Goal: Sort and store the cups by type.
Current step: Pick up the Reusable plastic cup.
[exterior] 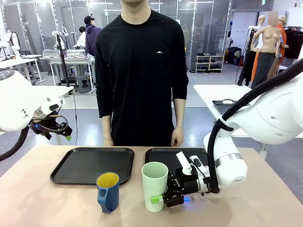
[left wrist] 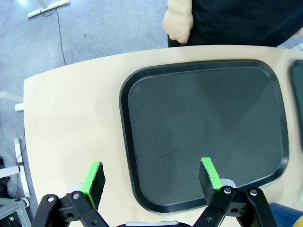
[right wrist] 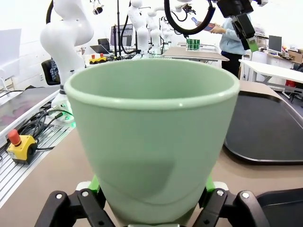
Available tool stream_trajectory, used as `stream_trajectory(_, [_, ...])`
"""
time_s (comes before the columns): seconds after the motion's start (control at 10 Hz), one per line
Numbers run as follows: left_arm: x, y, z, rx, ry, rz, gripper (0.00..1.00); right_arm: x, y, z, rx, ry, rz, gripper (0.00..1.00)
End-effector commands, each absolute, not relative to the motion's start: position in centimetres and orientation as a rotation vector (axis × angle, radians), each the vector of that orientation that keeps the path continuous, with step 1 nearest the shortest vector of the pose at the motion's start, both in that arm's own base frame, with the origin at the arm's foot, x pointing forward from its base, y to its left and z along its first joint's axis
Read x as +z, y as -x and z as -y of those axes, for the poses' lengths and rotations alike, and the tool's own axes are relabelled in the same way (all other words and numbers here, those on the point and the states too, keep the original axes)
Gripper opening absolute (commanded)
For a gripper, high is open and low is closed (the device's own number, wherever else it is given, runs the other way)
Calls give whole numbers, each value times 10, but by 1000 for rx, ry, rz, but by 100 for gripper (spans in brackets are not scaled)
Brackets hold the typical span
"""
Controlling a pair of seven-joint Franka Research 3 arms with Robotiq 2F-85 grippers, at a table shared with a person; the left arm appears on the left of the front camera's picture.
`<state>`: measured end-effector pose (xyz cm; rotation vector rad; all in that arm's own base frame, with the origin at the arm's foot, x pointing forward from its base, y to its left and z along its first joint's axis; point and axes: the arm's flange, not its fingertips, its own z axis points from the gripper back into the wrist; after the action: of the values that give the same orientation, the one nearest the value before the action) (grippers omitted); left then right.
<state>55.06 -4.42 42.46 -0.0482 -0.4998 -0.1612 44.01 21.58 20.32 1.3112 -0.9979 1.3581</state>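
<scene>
The pale mint-green tumbler [exterior: 155, 182] stands upright on the table in front of the right black tray [exterior: 163, 155]. My right gripper [exterior: 159, 197] reaches in low from the right and is shut on its lower part. In the right wrist view the tumbler [right wrist: 151, 132] sits between the fingers of this gripper [right wrist: 151, 189], with the green pads against its sides. To its left stands the dark blue mug [exterior: 108, 190], yellow inside, at the front edge of the left tray [exterior: 85, 166]. My left gripper [exterior: 66, 135] hangs open, raised at the far left. In the left wrist view that gripper [left wrist: 151, 177] is above the left tray [left wrist: 203, 127].
A person in black stands at the far side, hands [exterior: 177, 138] hanging at the table edge; one hand [left wrist: 178, 23] shows beyond the left tray. Both trays hold nothing. In the right wrist view a tray [right wrist: 270, 127] lies to the right. Bare table lies to the left and front.
</scene>
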Motion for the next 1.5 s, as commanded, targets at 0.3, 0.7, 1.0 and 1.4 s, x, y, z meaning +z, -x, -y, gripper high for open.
stream_trajectory(0.3, [427,-550,43,-160,52,495,100,180,-422,-215,1348,-1275,1032,59])
stream_trajectory(0.7, [427,-550,43,-160,52,495,100,227,-407,-210,1312,-1267,1016,59])
stream_trajectory(1.0, [427,-550,43,-160,52,495,100,271,-392,-201,1331,-1210,1026,59])
stream_trajectory(1.4, [427,-550,43,-160,52,495,100,280,-395,-201,1337,-1168,1012,59])
